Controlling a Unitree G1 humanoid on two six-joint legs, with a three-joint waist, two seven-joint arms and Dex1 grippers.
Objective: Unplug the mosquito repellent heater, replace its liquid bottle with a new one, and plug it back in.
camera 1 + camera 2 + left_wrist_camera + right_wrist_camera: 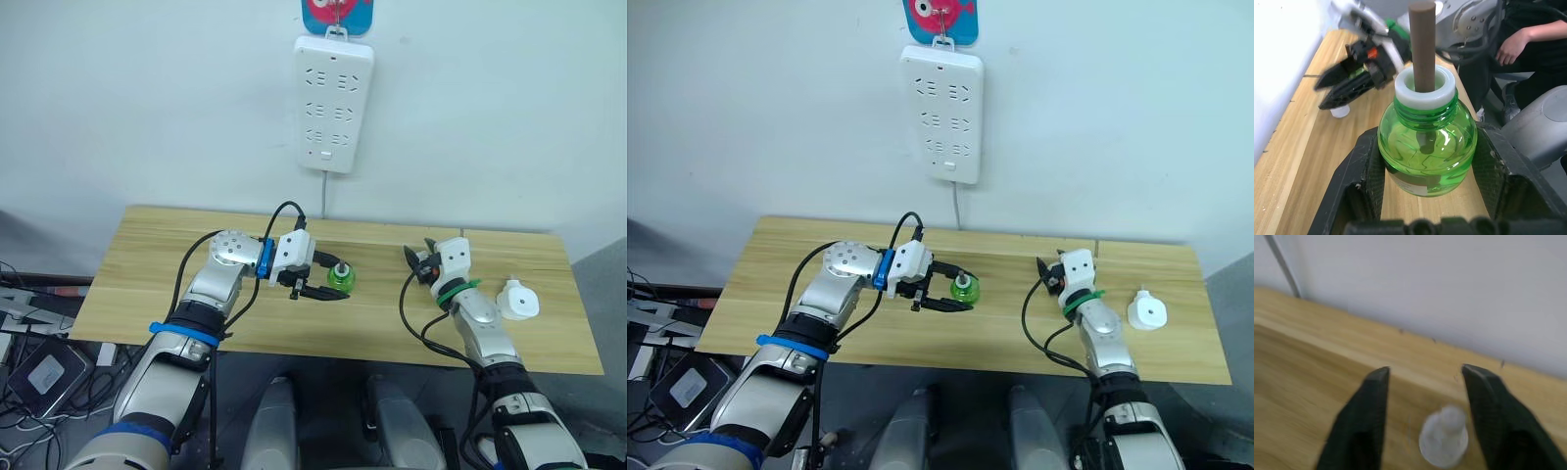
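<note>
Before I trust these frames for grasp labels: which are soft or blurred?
Right wrist view: blurred, the small white cap and the fingers are soft. Left wrist view: green bottle sharp, the right gripper behind it smeared. Eye views: evenly lit, crisp.

The left gripper (328, 283) with its green bottle (339, 278) blocks the table's (147, 264) middle and the right gripper (415, 262) stands near, while the heater (517, 300) lies by the right edge, the left end bare.
</note>
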